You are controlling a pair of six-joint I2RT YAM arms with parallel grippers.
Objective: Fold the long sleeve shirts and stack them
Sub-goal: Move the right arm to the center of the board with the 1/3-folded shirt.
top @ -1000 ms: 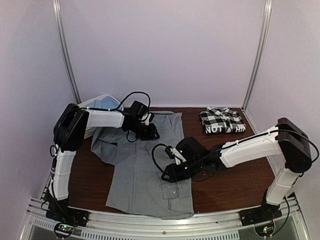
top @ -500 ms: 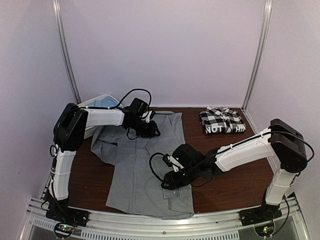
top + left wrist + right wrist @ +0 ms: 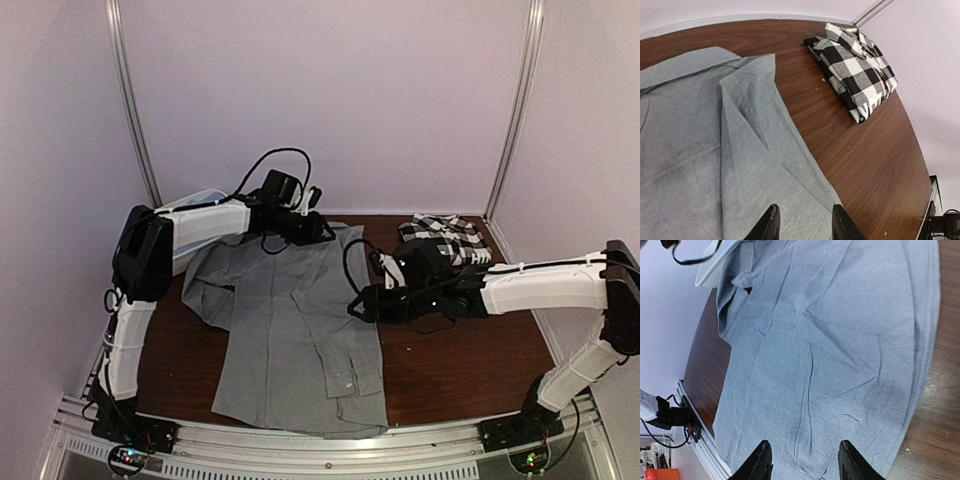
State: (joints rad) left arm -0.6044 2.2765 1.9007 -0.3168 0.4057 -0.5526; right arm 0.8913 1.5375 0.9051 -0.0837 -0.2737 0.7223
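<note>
Left tool and right tool both hung spread and empty above the grey shirt; I couldn't tell what sat in the white tub.

Both arms are built of white shell-covered links joined by bulky black joint housings: the left arm at the left of the overhead frame, the right arm at the right. A thin black cable loops near the left wrist, and a second cable curls by the right wrist. Each black base carries small green and red lights. The left end effector and right end effector have black, tapered fingers.
</note>
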